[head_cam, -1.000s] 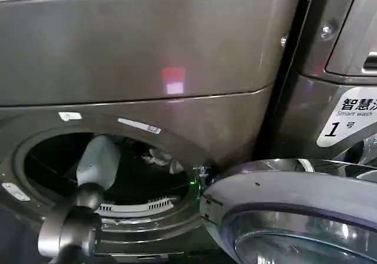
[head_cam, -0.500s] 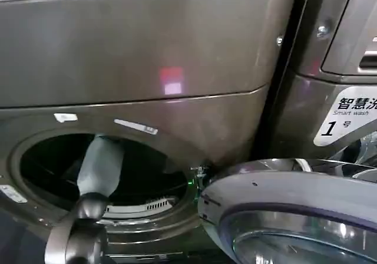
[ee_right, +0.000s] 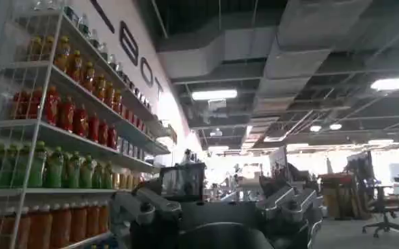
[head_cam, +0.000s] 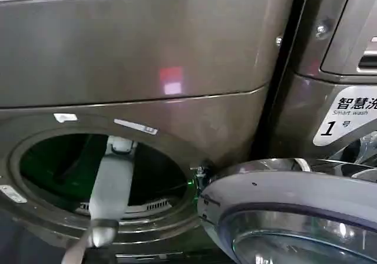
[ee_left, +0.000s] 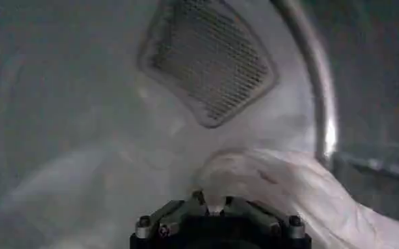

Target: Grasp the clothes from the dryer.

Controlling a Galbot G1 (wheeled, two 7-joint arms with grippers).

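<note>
We reach our left arm [head_cam: 112,184], a smooth pale-grey tube, through the round mouth of the dryer [head_cam: 147,69], a big machine with a brushed bronze-grey metal front. Its drum is dark in the head view, with a ribbed white strip along the lower lip of the mouth. The grey-rimmed glass door [head_cam: 294,211] hangs open just beside the mouth, on its right.

Deep in the drum, the left gripper [ee_left: 213,206] sits right up against the clothes [ee_left: 287,186], a soft, rumpled mound of white fabric lying on the smooth curved drum wall below a rounded mesh vent [ee_left: 209,64]. We cannot tell whether its fingers are apart or closed, since just the black base with its bolts shows.

Our right gripper [ee_right: 219,213] is held well away from the dryer, pointing into a room with wire shelves of bottles [ee_right: 57,145]; its two metal fingers stand apart, with nothing between them.
</note>
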